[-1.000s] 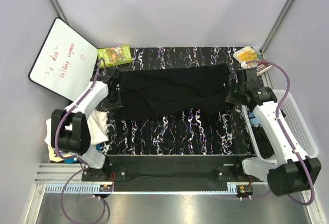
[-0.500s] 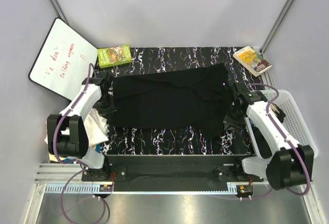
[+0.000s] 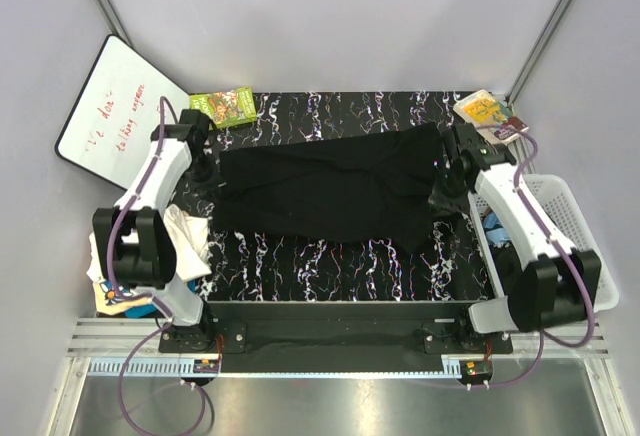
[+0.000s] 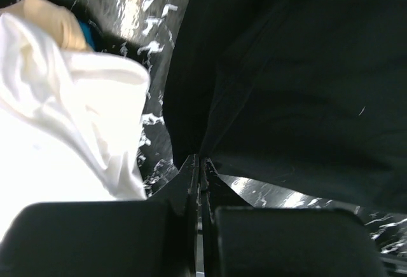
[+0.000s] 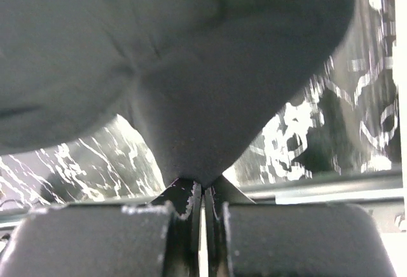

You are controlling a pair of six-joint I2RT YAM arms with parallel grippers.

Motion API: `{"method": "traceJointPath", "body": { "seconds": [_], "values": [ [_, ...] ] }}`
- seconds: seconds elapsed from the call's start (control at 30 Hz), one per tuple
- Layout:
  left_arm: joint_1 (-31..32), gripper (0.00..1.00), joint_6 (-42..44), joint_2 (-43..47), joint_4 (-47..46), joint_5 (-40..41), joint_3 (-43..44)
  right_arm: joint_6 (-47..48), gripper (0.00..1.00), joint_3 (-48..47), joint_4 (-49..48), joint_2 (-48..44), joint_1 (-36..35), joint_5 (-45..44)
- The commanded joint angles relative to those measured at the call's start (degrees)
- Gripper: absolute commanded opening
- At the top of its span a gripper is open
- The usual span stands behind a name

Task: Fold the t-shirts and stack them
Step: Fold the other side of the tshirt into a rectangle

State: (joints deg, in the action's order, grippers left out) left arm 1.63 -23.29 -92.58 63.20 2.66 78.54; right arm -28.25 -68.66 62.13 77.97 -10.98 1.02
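Observation:
A plain black t-shirt [image 3: 330, 188] lies spread across the middle of the black marbled table [image 3: 330, 256]. My left gripper [image 3: 208, 184] is shut on its left edge; the left wrist view shows the black cloth [image 4: 292, 93] running up from the closed fingertips [image 4: 189, 174]. My right gripper [image 3: 447, 194] is shut on its right edge; the right wrist view shows the cloth [image 5: 191, 86] hanging pinched into my fingertips [image 5: 184, 201]. White t-shirts [image 3: 180, 241] lie heaped at the table's left edge, also bright in the left wrist view [image 4: 63, 118].
A white whiteboard with red writing [image 3: 115, 121] leans at the back left. A green book [image 3: 224, 108] lies at the back left of the table and a yellow book [image 3: 487, 114] at the back right. A white slatted basket [image 3: 575, 236] stands on the right.
Both grippers have moved back away from the near edge with the black t-shirt's ends in them, after coming forward half a second ago. The shirt now lies further spread and flatter.

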Motion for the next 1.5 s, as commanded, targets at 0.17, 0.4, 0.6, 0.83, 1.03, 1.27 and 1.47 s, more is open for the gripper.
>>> {"method": "traceJointPath", "body": {
  "seconds": [0.17,0.4,0.6,0.83,1.03,1.27,1.47],
  "values": [
    [-3.73,0.00,-3.43,-13.94,-1.59,-6.43,12.85,7.94,0.00,-16.66,-5.70,15.35,1.84,-2.43],
    [-4.35,0.00,-3.70,-24.74,-1.33,-8.45,22.16,8.65,0.00,-26.77,-6.14,27.65,3.86,2.40],
    [-4.62,0.69,-2.90,-31.08,1.13,-8.29,29.03,7.42,0.00,-38.44,-7.11,37.59,4.48,6.54],
    [-4.53,0.99,-0.89,-26.08,1.14,-2.75,29.48,4.00,0.00,-53.23,-7.37,47.79,6.15,13.56],
    [-4.53,0.99,2.10,-25.64,2.10,0.59,28.60,0.05,0.01,-61.23,-7.29,55.43,7.73,15.25],
    [-4.35,0.99,4.13,-23.80,2.10,0.86,25.79,-2.78,0.52,-65.11,-6.14,58.97,8.61,11.03],
    [-2.51,0.99,6.24,-20.11,-1.40,0.16,22.01,0.65,0.66,-57.82,-10.53,49.75,8.43,12.42]
  ]
}}
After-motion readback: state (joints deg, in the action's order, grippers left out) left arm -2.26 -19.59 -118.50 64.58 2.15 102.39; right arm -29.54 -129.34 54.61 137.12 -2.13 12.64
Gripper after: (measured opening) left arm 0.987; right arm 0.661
